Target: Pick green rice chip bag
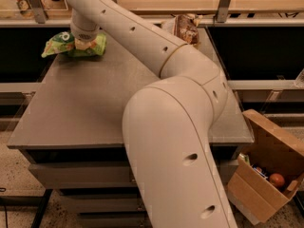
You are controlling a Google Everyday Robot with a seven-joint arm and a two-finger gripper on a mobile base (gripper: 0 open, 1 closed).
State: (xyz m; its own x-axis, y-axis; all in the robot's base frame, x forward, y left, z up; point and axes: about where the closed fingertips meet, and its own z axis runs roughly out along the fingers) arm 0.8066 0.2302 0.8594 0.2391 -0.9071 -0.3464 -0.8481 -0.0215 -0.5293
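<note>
The green rice chip bag (58,43) lies at the far left corner of the grey table (90,103). It is bright green and crinkly, with pictures of round tan chips. My gripper (84,43) is at the end of the long white arm, pointing down onto the middle of the bag. The wrist covers the bag's centre, so only its left and right ends show.
A brown-and-cream snack bag (186,27) stands at the far edge of the table, right of the arm. An open cardboard box (270,170) with a red fruit (277,179) sits on the floor at the right. Shelving runs behind the table.
</note>
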